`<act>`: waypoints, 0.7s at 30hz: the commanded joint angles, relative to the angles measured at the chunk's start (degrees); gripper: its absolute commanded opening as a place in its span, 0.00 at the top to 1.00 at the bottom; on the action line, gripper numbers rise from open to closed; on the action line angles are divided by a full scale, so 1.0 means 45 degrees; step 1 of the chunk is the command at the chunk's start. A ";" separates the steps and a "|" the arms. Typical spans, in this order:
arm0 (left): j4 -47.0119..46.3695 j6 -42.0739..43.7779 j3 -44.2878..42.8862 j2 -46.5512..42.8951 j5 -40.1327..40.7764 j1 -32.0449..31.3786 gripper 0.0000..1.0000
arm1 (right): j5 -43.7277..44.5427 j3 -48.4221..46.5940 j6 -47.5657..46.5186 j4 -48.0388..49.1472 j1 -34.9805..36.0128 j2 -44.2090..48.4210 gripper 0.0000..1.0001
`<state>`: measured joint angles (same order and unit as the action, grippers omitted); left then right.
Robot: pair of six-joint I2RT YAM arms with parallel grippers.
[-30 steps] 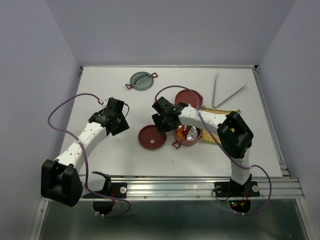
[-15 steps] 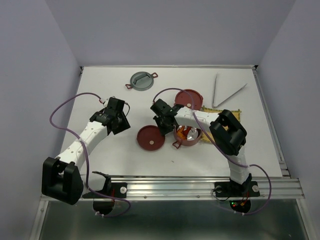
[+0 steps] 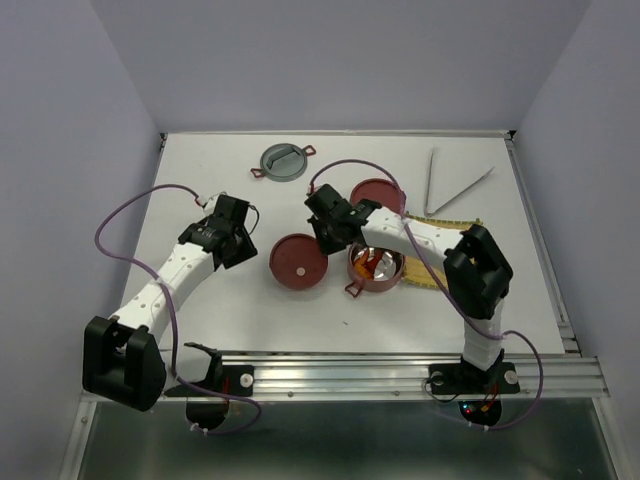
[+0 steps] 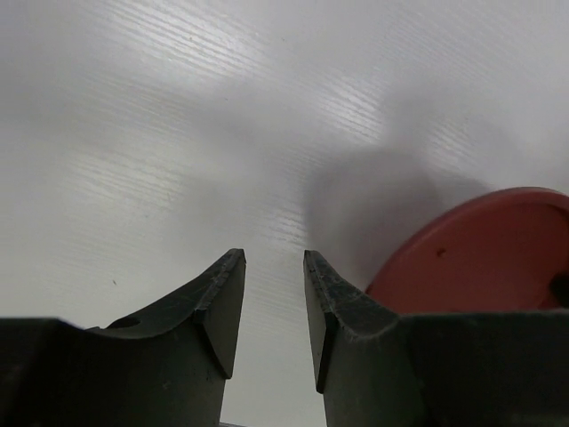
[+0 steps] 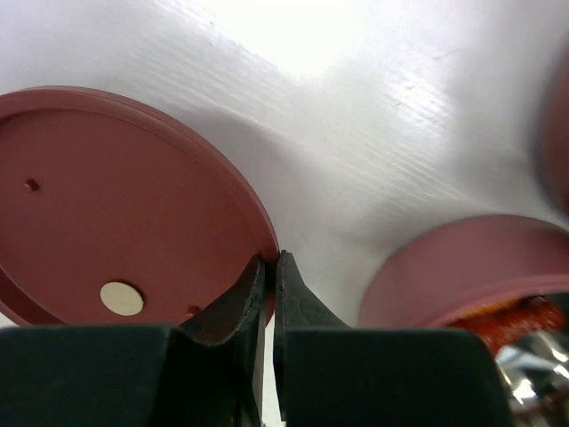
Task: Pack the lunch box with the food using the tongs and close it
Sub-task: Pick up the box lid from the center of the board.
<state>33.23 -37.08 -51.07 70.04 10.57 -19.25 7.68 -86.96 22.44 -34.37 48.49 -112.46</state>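
**Lid taken by its rim**

The right gripper (image 5: 269, 267), open a second ago, is now clamped on the rim of the red lid (image 5: 116, 205). The lid has been shifted slightly and is held up off the table just left of the filled bowl (image 5: 444, 267), so closing is judged to be beginning. The left gripper (image 4: 274, 267) is held apart and empty. One red lid, one filled bowl, seemingly one second bowl (image 3: 378, 193), one pair of tongs (image 3: 430, 180) and one grey lid (image 3: 283, 161) are counted. The food (image 5: 524, 316) is too hidden to be counted.
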 commanded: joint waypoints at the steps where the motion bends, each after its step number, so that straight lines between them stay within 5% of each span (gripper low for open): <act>1: 0.0291 -0.0178 -0.0760 -0.0915 0.1108 0.0058 0.56 | 0.1162 -0.0891 0.0287 0.0158 0.0123 0.1904 0.99; 11: -0.0373 0.0447 -0.1151 -0.0780 0.0016 -0.0175 0.58 | 0.1574 0.1216 0.0074 -0.1462 -0.1652 0.5204 0.99; 21: -0.1134 -0.0001 -0.2030 0.1270 -0.0394 -0.2596 0.58 | 0.1027 0.3366 -0.0201 -0.2597 -0.3725 0.6906 0.99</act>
<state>30.52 -36.47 -57.43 74.19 9.85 -27.75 13.28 -72.77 22.22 -44.47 32.25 -83.33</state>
